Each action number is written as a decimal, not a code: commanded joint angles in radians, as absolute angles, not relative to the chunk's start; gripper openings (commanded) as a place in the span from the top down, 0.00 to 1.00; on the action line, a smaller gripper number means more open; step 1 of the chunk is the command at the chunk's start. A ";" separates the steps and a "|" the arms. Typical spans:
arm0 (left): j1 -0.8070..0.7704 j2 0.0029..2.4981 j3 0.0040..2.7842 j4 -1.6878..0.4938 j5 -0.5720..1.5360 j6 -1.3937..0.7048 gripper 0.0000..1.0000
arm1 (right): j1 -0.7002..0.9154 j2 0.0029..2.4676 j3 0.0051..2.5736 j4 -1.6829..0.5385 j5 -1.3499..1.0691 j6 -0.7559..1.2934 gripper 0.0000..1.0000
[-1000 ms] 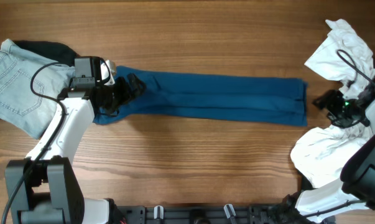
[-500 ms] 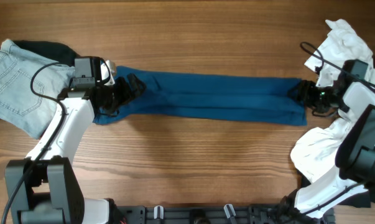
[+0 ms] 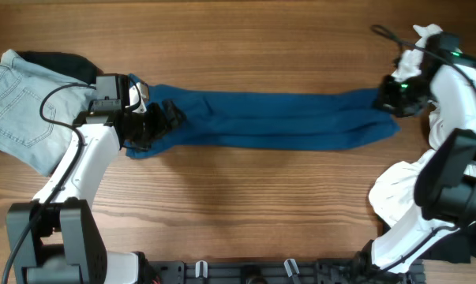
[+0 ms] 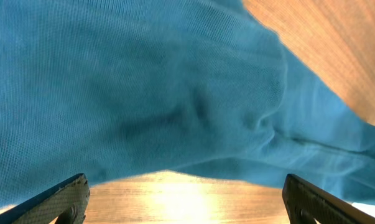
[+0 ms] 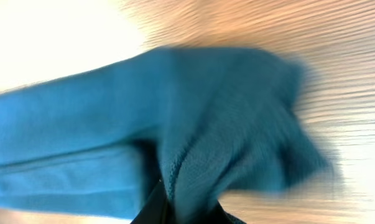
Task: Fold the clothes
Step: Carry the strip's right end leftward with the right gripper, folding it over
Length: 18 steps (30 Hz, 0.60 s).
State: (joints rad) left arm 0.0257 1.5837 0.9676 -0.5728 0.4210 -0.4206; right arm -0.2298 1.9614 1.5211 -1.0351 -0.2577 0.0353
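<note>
Though right wrist view blurs, right tool [image 3: 387, 99] pinches blue cloth [image 3: 277, 120] end; left tool [image 3: 166, 117] spread.

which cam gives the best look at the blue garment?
Overhead: the blue garment shows whole, stretched out end to end. Left wrist shows only a close patch of its fabric; right wrist shows just its bunched end, blurred.

Overhead straight down on table [image 3: 245, 197], 2 wrist views close on opposite ends of blue garment [image 3: 277, 120], also seen overhead
</note>
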 commanded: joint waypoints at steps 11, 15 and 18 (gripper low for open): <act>0.028 1.584 0.973 -0.649 0.426 -0.397 0.00 | 0.344 2.000 1.531 -0.948 -0.180 0.358 0.95; 0.028 1.587 0.967 -0.651 0.426 -0.397 0.01 | 0.394 2.004 1.531 -0.904 -0.201 0.359 0.85; 0.028 1.587 0.967 -0.653 0.426 -0.397 0.01 | 0.406 2.004 1.530 -0.819 -0.348 0.358 0.42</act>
